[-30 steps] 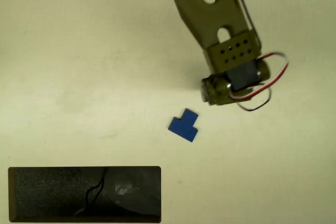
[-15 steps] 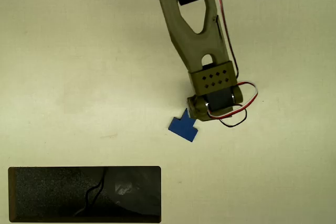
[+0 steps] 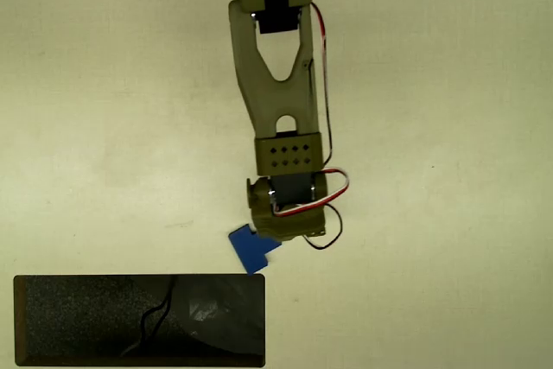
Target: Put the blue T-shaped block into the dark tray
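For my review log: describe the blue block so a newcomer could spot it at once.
Find the dark tray at the bottom left of the overhead view. Just above its right end, under the olive arm's tip, lies the blue T-shaped block, the one bright blue thing on the pale table.

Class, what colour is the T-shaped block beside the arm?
Bright blue: the T-shaped block, clearest in the overhead view.

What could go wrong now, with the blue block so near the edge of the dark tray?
1. In the overhead view the arm covers the hand, so whether the blue T-shaped block is truly gripped cannot be told; it might slip or stay behind.
2. The block lies just above the top right corner of the dark tray; pushed onward, it could catch on the rim or rest half on it.
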